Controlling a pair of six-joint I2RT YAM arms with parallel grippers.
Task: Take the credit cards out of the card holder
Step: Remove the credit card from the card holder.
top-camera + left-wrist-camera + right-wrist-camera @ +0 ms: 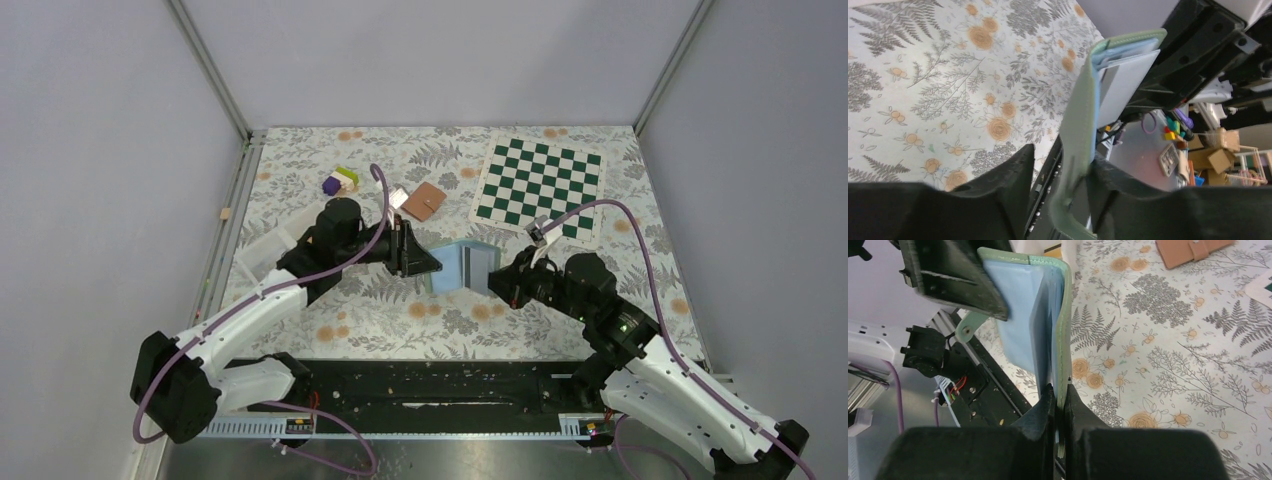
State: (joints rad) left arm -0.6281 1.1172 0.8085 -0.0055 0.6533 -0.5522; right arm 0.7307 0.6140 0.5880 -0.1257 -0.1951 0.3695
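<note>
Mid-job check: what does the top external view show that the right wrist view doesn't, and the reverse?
Top external only: the small purple and yellow blocks at the far left of the table. Right wrist only: a close look at the right tool pinched shut on the cover edge of the pale green card holder with blue plastic pages. Both: that holder and the brown leather wallet.

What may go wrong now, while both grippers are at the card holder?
The right gripper pinches only a thin edge of the card holder, so a pull may slip it free. The left gripper straddles the green cover, not a card; closing there would probably grab the cover instead.
</note>
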